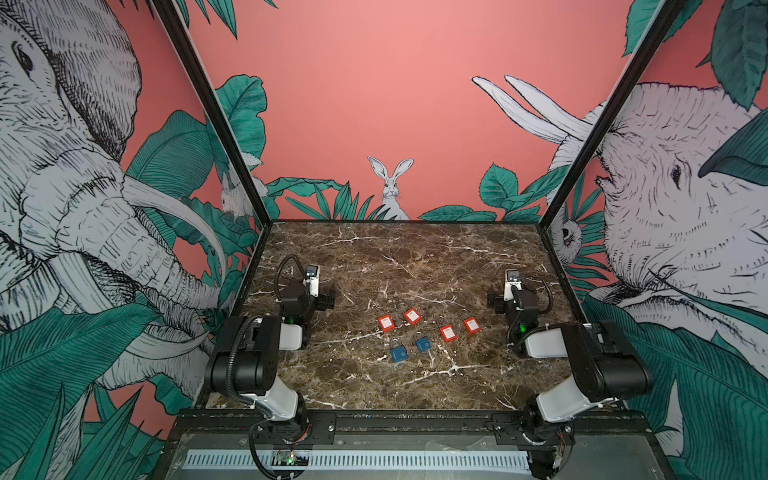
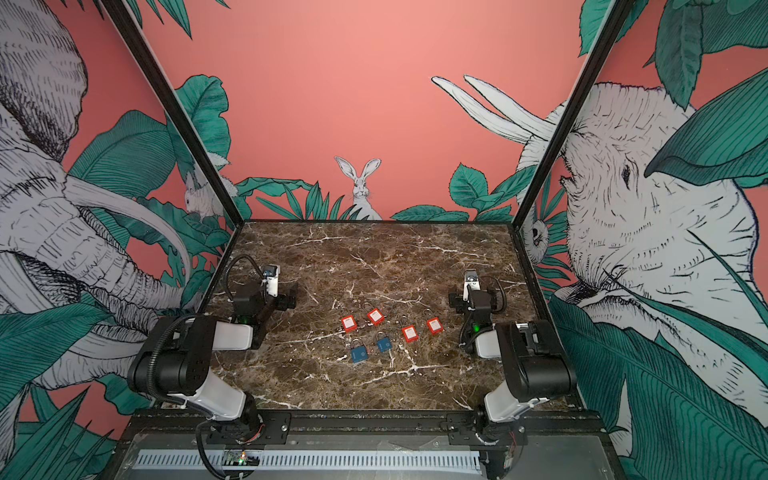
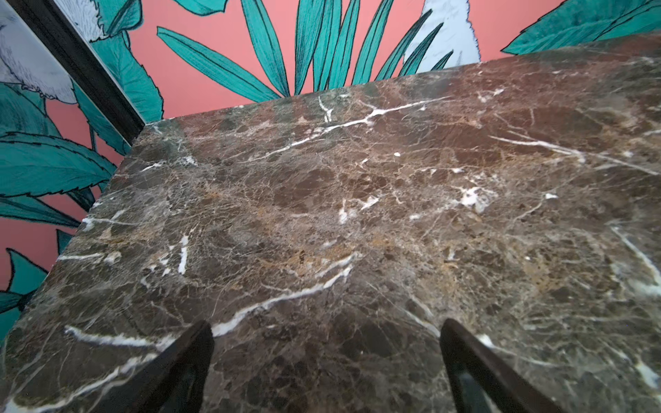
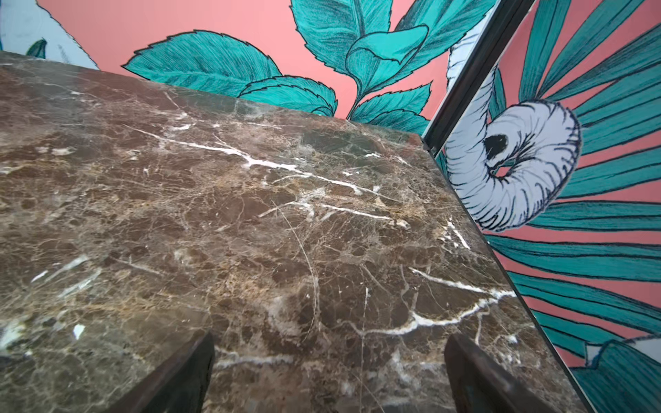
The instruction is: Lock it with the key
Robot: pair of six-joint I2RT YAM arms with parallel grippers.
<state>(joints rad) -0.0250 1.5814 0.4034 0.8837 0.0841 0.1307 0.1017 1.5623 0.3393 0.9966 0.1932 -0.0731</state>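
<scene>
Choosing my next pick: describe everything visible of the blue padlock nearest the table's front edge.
The blue padlock is a small rectangular, plastic-looking body with a paler mark on its face and a thin metal shackle pointing toward the far edge of the marble table. It lies flat there, slightly turned, beside the second blue padlock but apart from it. Nothing grips it. Shackle state and any key are too small to tell.

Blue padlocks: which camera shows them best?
Both top views: the two blue padlocks lie whole on the marble table, nearer the camera than the red padlocks. Neither wrist view shows them at all; both look at bare marble.
</scene>
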